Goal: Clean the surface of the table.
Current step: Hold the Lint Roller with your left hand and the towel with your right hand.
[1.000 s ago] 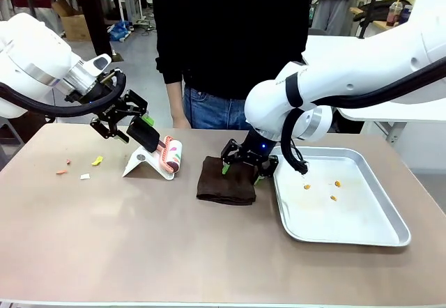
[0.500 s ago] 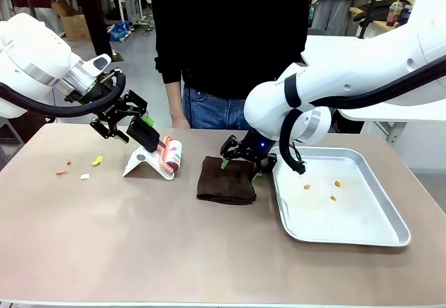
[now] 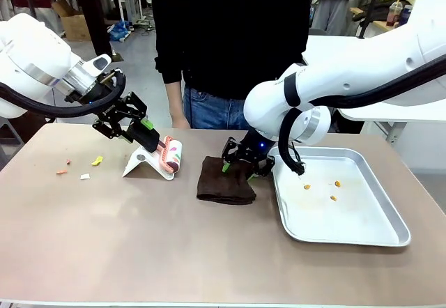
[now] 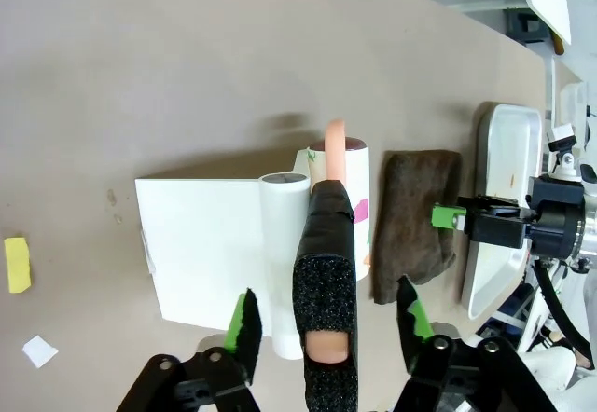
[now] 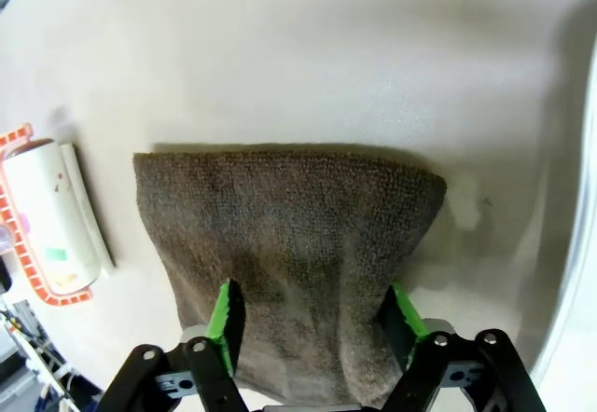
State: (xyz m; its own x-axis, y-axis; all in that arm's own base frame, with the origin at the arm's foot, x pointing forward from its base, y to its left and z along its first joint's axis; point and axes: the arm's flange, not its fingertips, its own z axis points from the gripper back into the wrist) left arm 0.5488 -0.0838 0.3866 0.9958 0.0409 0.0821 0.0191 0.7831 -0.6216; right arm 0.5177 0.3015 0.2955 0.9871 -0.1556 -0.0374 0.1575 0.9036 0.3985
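Since a second ago: both tools have narrowed their jaws; the arms have barely shifted.

Front view. The left arm reaches in low from the left, wrist angled down. The left tool [image 3: 132, 127] straddles the black handle [image 3: 145, 135] of the lint roller [image 3: 171, 154], which leans on a white stand [image 3: 143, 162]. The right arm curls down at mid-table, with the right tool [image 3: 244, 165] pointing down at the far edge of a folded brown cloth [image 3: 224, 184]. The tan table [image 3: 139, 245] spans the view. It carries small scraps [image 3: 97, 160] at the left and a silver tray [image 3: 348, 240] with orange crumbs [image 3: 337, 183] at the right. A person [image 3: 230, 36] in black stands at the far side.

Left wrist view. The left tool [image 4: 326, 321] is spread, with a gap on each side of the handle [image 4: 326, 263]; the pads are not touching it. Stand [image 4: 201, 244], cloth [image 4: 415, 216] and tray [image 4: 499, 207] lie beyond on the table [image 4: 187, 58]. A yellow scrap [image 4: 16, 265] lies at the left edge.

Right wrist view. The right tool [image 5: 311, 323] is spread, its fingers down either side of a width of cloth [image 5: 289, 216], not pinching it. The table [image 5: 326, 58] lies bare beyond, and the roller [image 5: 51, 212] is at the left.
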